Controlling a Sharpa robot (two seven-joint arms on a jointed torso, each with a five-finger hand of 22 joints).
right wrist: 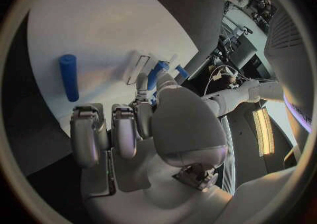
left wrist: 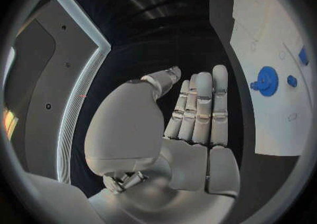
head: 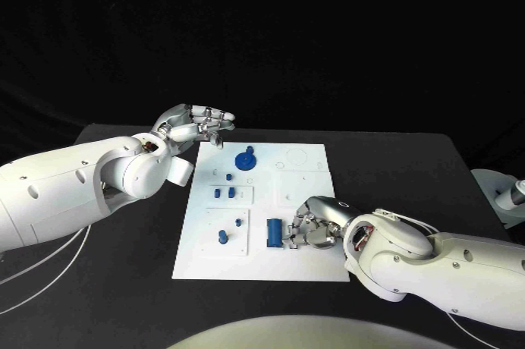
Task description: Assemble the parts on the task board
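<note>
The white task board [head: 312,190] lies mid-table. A blue gear [head: 246,161] [left wrist: 267,80] stands near its far left corner, with small blue pegs [head: 224,190] nearer and two more [head: 230,229] lower on the left side. A blue cylinder [head: 274,235] [right wrist: 68,76] lies near the front. My right hand [head: 314,225] [right wrist: 142,123] hovers just right of the cylinder with curled fingers and pinches a small blue part [right wrist: 156,75] between thumb and finger. My left hand [head: 197,126] [left wrist: 198,113] is raised beyond the board's far left corner, its fingers straight, holding nothing.
A grey fixture [head: 505,191] stands at the table's right edge. White cables [head: 49,262] hang under my left arm at the near left. Bare black tabletop [head: 405,167] lies right of the board.
</note>
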